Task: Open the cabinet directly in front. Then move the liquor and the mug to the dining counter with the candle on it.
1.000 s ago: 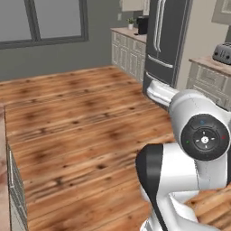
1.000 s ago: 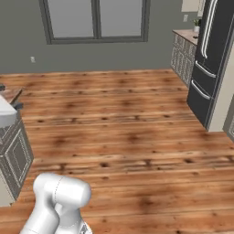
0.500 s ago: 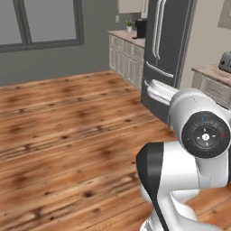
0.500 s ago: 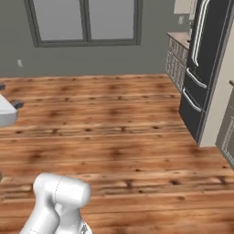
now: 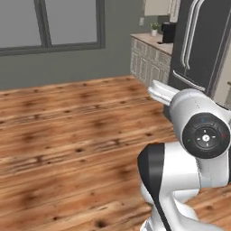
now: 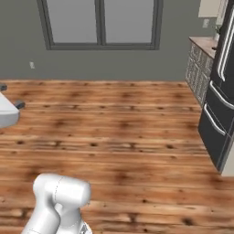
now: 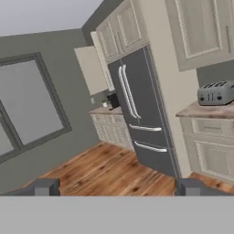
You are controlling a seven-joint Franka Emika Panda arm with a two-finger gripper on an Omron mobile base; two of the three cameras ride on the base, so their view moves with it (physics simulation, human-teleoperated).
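Brown wood floor (image 5: 67,135) spreads wide in front of the white arm (image 5: 194,153), with a big window (image 6: 103,23) on the grey wall. The tool (image 7: 116,186) is wide open with nothing in it, its two dark tips far apart. It looks at a dark fridge (image 7: 141,114) with a cream cabinet (image 7: 121,32) above it, doors shut, and a silver toaster (image 7: 216,93) sits on a tabletop (image 7: 205,109) beside the fridge.

Even flat rendered light, soft, slightly blurry
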